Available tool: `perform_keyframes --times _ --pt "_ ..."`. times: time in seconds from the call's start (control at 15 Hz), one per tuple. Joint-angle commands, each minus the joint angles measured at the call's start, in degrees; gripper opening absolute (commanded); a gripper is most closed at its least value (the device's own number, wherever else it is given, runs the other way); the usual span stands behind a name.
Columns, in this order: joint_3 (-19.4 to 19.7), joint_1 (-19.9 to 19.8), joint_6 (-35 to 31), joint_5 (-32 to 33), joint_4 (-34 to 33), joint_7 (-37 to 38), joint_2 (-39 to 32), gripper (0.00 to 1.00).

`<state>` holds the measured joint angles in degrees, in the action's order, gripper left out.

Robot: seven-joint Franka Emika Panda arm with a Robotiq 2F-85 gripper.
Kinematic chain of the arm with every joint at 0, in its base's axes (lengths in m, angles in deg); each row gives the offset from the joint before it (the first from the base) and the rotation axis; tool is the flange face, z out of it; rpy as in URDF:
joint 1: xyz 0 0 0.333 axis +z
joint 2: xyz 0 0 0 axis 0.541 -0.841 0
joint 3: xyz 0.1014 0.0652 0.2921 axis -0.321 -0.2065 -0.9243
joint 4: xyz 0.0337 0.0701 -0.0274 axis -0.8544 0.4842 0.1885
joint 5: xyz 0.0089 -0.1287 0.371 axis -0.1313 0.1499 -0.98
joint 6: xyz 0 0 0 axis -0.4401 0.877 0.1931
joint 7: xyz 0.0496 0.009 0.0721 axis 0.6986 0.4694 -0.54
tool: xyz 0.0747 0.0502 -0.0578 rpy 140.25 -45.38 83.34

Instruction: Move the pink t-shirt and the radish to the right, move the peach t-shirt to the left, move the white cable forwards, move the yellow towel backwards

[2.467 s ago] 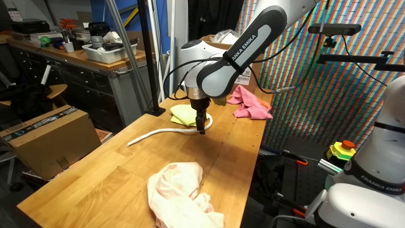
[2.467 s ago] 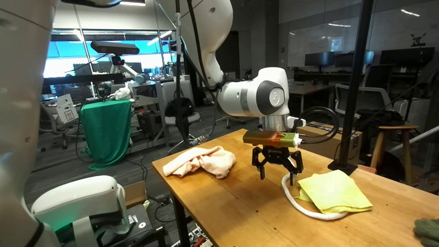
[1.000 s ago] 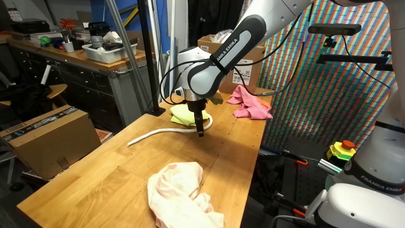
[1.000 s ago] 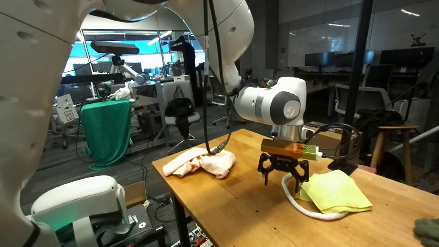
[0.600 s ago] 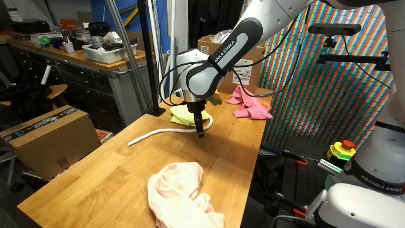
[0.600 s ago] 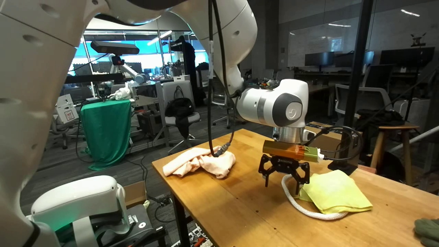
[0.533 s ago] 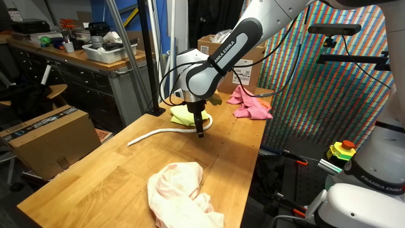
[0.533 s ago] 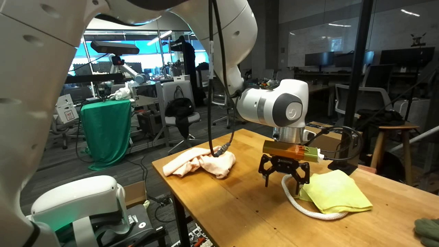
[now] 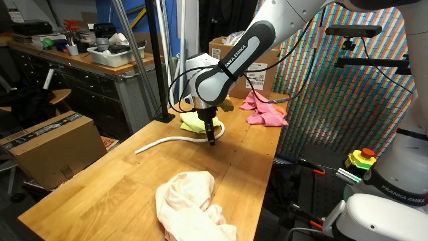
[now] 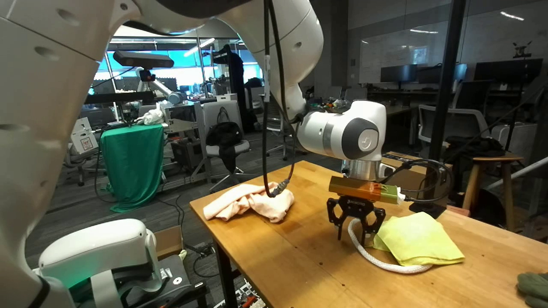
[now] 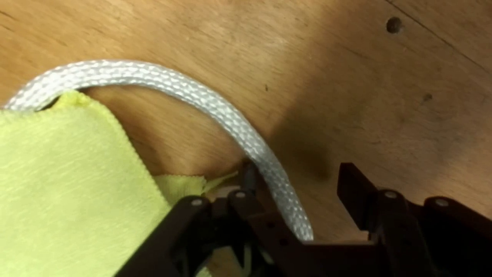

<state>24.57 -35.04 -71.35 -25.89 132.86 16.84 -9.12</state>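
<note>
The white cable (image 11: 215, 105) curves over the table, partly under the folded yellow towel (image 11: 69, 184). My gripper (image 11: 298, 173) is low over the cable, fingers partly drawn in but still apart. A stretch of cable runs between them, close against one finger, with a gap to the opposite finger. In an exterior view the gripper (image 10: 351, 241) points down beside the yellow towel (image 10: 419, 239). The pink t-shirt (image 9: 264, 112) lies crumpled at the table's far right. At the near end is the peach t-shirt (image 9: 190, 204). An orange-red patch (image 9: 280, 109) edges the pink cloth; whether it is the radish, I cannot tell.
A black post (image 10: 445, 85) rises from the table edge behind the towel. A cardboard box (image 9: 249, 73) stands behind the pink t-shirt. Something dark green (image 10: 533, 286) sits at the table's side in an exterior view. The arm's own cord hangs above the peach t-shirt.
Over the last seconds the arm came down and shifted toward the cable. Within the last half second the fingers have drawn closer together, and the cable has been nudged slightly sideways.
</note>
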Motion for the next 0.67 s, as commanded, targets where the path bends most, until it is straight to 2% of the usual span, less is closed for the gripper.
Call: perform_keyframes --times 0.0,0.07,0.2,0.33,0.4,0.6 --pt "-1.1 -1.1 2.1 -1.4 -2.3 -1.7 -0.9 0.29" --pt "-1.1 -1.2 2.2 -1.4 -2.3 -1.8 -0.9 0.21" --pt "-1.1 -1.1 2.7 -1.4 -2.4 -1.7 -0.9 0.17" --pt "-1.0 -1.0 3.1 -1.4 -2.2 -1.3 -0.7 0.04" --pt "-0.9 -0.9 3.4 -1.5 -2.2 -0.8 -0.7 0.08" --pt "-0.9 -1.0 5.3 -2.8 -2.5 0.2 -0.8 0.07"
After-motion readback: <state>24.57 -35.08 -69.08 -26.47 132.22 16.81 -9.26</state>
